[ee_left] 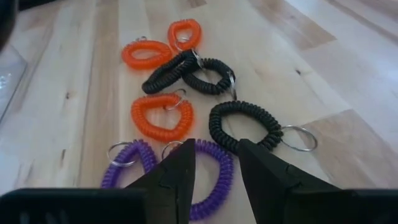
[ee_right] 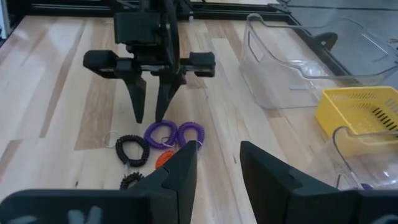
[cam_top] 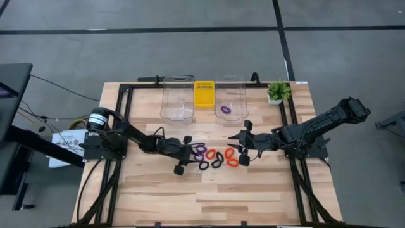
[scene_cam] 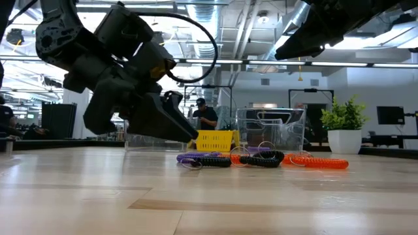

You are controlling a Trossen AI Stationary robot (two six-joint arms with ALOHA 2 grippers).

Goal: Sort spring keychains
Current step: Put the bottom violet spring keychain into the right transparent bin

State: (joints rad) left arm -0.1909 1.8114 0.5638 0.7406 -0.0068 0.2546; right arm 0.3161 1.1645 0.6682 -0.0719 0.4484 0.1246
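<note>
A pale wooden table carries two clear plastic bins at its far edge with a small yellow slotted basket between them. The left clear bin looks empty, though glare makes that uncertain; the right clear bin holds one purple coiled keychain. The remaining coiled plastic spring keychains, purple, orange and black, lie clustered at the table's centre. The left gripper hangs open over the purple ones, holding nothing. The right gripper is open too, beside the cluster.
</note>
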